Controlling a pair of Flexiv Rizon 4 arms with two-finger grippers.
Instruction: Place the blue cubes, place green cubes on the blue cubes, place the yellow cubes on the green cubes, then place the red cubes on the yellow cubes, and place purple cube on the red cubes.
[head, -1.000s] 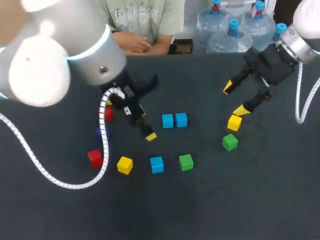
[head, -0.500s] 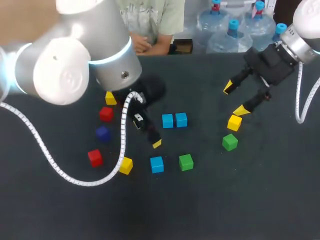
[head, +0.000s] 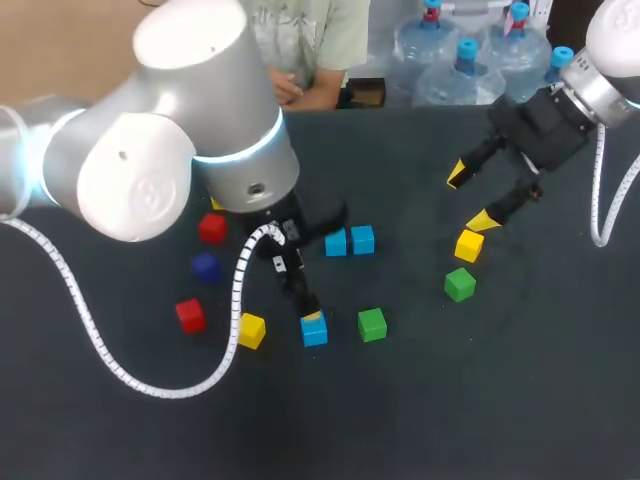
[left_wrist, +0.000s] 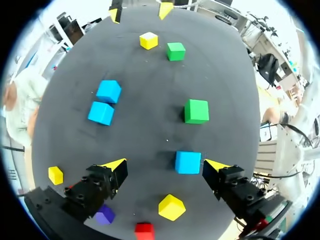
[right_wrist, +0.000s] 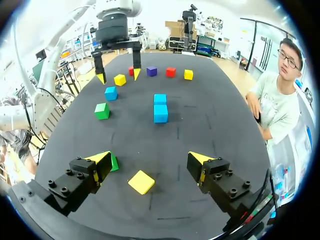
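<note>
My left gripper (left_wrist: 165, 164) stands open low over the table. A single blue cube (left_wrist: 188, 162) lies between its fingers, close to one of them. In the head view one yellow fingertip (head: 314, 316) sits at that blue cube (head: 314, 330). Two blue cubes (head: 348, 240) lie side by side behind it. A green cube (head: 372, 323) lies to its right and a yellow cube (head: 250, 330) to its left. Two red cubes (head: 190, 315) (head: 211, 228) and a purple cube (head: 205, 266) lie at the left. My right gripper (head: 470, 196) hangs open above a yellow cube (head: 469, 244) and a green cube (head: 460, 284).
My left arm's big body (head: 170, 150) covers the table's back left and partly hides another yellow cube (head: 217, 203). Its white cable (head: 95, 345) loops over the left part of the table. A person's hands (head: 290, 90) rest at the far edge.
My left arm has swung right and toward the front. Its gripper has gone from near the red cube to the single blue cube. The right arm has kept still.
</note>
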